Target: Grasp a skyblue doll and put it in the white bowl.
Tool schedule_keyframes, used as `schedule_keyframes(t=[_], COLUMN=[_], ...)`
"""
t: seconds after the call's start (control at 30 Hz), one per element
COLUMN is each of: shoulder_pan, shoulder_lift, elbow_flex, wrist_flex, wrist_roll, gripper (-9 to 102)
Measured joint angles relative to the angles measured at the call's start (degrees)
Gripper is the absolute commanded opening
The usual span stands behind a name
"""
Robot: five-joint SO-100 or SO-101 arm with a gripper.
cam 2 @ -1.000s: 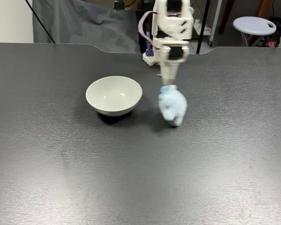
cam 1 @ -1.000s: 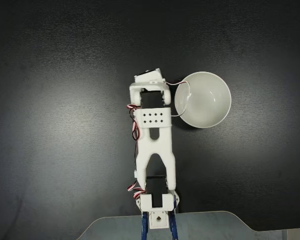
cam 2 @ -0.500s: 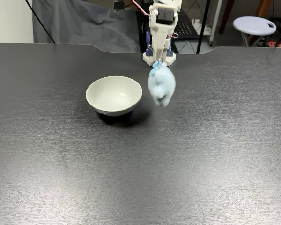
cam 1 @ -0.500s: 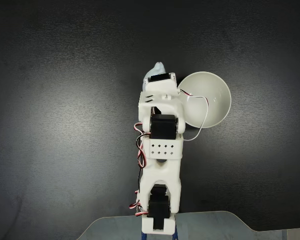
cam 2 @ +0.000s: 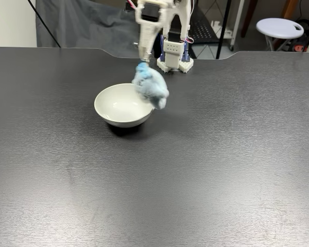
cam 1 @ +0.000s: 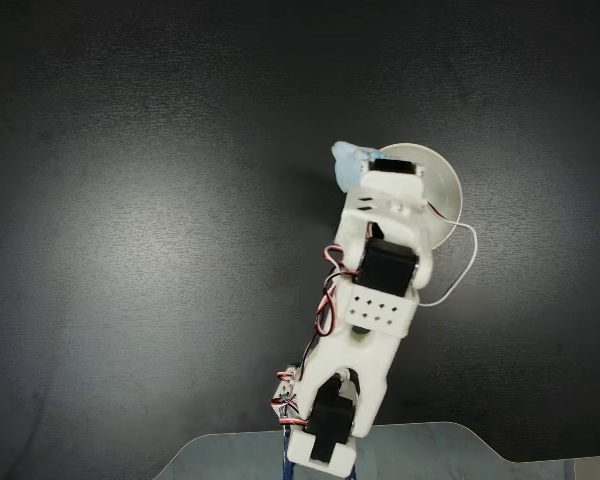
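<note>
as it hangs: skyblue doll [cam 2: 150,88] dangles soft, light, floppy;
jaws: pinching its top;
white bowl [cam 2: 124,105]: just below, glossy;
hold: top tuft

A dark, matte worktop [cam 2: 206,170] carries the white bowl [cam 2: 124,105] left of centre, with the arm's base [cam 2: 174,54] at its far edge.

a dark table [cam 2: 195,175], a white stool [cam 2: 279,27] behind it.
</note>
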Motion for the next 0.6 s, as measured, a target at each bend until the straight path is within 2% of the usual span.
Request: schedule_keyframes(t=[0.23,0.4,0.6], shoulder_pan=[4.2,3.9,4.2], shoulder_lift=[0.0,0.0,0.0], elbow_flex=[0.0,1.1,5.1], wrist_flex=[0.0,0.0,0.0], wrist_roll=[0.0,0.0,0.0], gripper=[-1,-1,5])
